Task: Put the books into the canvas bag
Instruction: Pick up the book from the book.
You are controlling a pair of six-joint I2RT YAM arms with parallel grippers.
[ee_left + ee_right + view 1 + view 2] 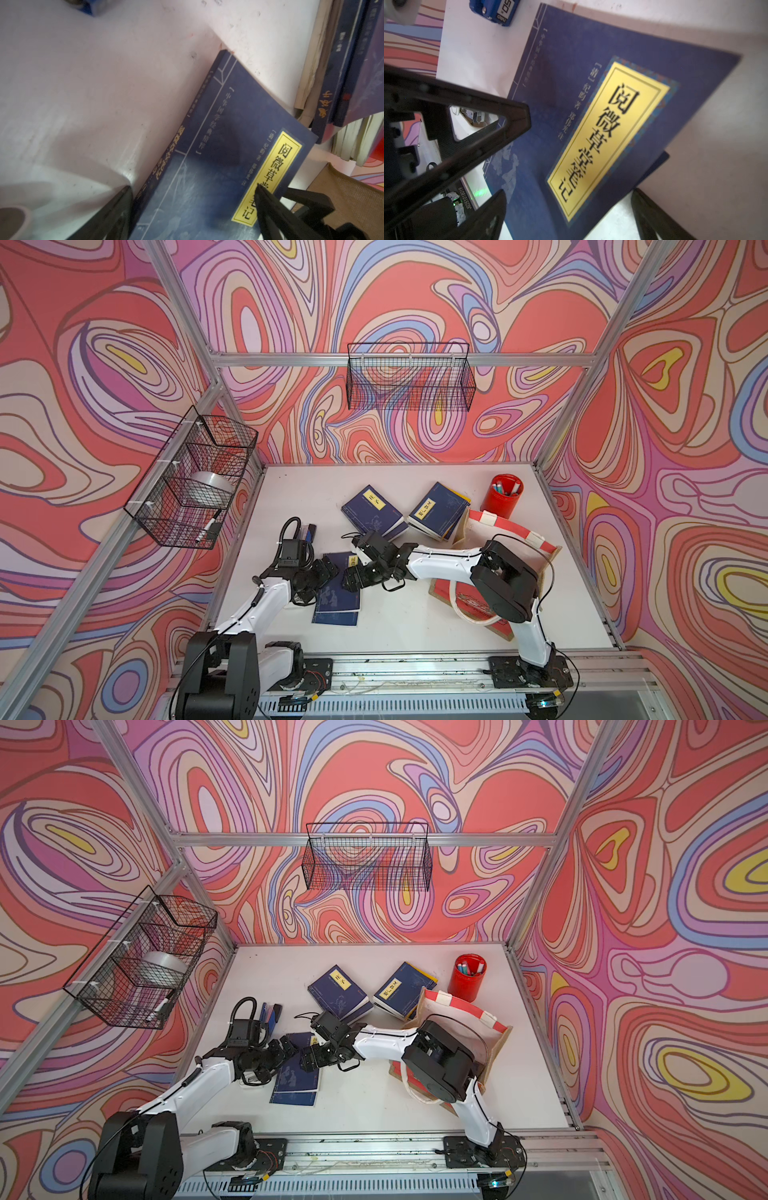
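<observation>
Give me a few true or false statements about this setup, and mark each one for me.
1. The left pincer and right pincer stand open over the near navy book. True.
2. The red pen cup is empty. False: pens stand in it.
3. The near navy book lies on another navy book. True.
4. The tape roll sits in the red pen cup. False: it sits in the side wire basket.
</observation>
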